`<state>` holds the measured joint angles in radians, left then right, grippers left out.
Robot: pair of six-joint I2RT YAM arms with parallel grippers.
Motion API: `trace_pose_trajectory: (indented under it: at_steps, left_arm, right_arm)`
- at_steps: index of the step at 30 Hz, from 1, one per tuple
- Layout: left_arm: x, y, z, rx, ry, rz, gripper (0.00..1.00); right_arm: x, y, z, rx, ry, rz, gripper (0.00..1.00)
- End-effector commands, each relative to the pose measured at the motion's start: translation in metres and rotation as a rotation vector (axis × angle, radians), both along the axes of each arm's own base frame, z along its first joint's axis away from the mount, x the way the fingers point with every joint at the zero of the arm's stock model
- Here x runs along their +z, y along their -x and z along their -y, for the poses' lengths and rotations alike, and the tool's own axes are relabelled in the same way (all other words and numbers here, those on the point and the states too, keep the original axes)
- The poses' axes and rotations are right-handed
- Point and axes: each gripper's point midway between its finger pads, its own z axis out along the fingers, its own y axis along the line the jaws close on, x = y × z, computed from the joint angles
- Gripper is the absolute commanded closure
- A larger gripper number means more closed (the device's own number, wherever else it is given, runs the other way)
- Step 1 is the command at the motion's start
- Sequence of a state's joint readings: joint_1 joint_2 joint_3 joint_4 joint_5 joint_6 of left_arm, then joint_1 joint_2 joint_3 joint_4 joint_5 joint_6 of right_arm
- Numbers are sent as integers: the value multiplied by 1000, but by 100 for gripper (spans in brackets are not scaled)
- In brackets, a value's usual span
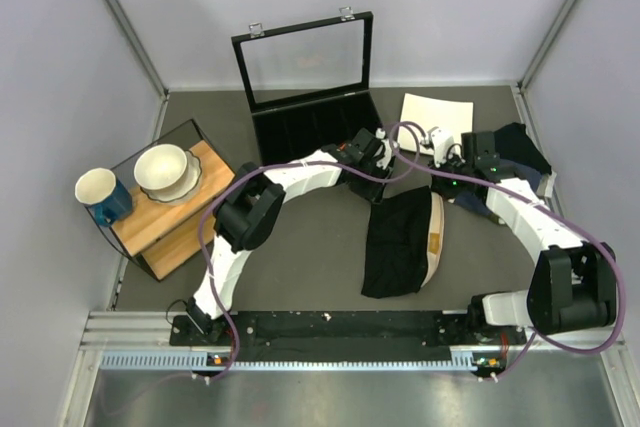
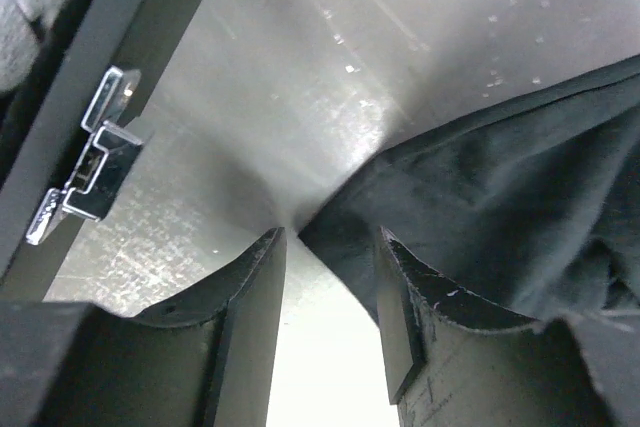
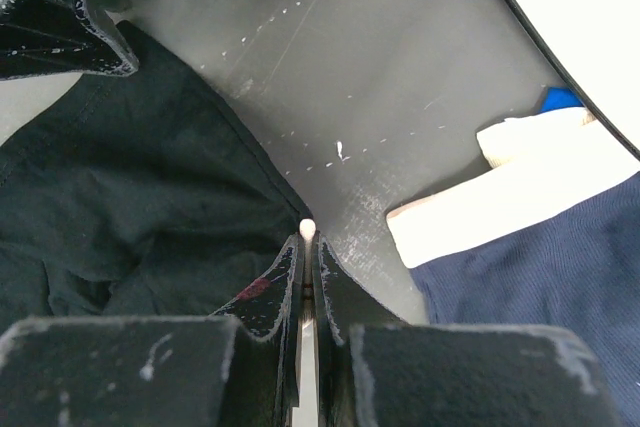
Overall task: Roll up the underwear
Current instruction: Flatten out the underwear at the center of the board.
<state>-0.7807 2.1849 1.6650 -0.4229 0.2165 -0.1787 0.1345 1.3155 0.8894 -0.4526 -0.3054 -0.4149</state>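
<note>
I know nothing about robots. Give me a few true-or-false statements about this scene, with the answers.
1. The underwear lies unrolled. True.
2. The lid of the black case is shut. False: it stands open.
3. The right end effector is shut. True.
4. The bowl sits inside the mug. False: it stands on a wooden board, next to the mug.

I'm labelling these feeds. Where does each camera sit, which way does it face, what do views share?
Top external: above and behind, looking down at the table; both arms show.
Left wrist: on the left arm, facing the underwear's corner past the open left gripper.
Right wrist: on the right arm, facing the table past the shut right gripper.
Shared: underwear in all three.
</note>
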Motion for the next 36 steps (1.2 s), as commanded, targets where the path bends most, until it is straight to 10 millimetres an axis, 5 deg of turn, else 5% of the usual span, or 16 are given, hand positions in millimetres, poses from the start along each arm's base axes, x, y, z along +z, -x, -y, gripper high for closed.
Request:
trace_pose_trajectory:
  at_steps: [1, 8, 15, 18, 22, 30, 36]
  left_arm:
    - [2, -6, 0, -4, -55, 46, 55]
    - [-12, 4, -1, -14, -117, 32, 64]
    - [-8, 7, -1, -2, -131, 37, 97]
    - [19, -5, -1, 34, -104, 117, 100]
    - [81, -12, -5, 70, -11, 230, 100]
    - [161, 8, -37, 105, 154, 372, 100]
    - [202, 23, -62, 115, 205, 469, 100]
  right_arm:
    - [-1, -5, -2, -4, -25, 14, 100]
    - [-2, -5, -3, -4, -29, 7, 100]
    - [-2, -3, -5, 0, -38, 2, 100]
    - [2, -3, -7, 13, -45, 14, 100]
    - [17, -9, -7, 22, -42, 60, 100]
    - [91, -19, -22, 109, -102, 232, 100]
    - [149, 6, -47, 254, -178, 381, 100]
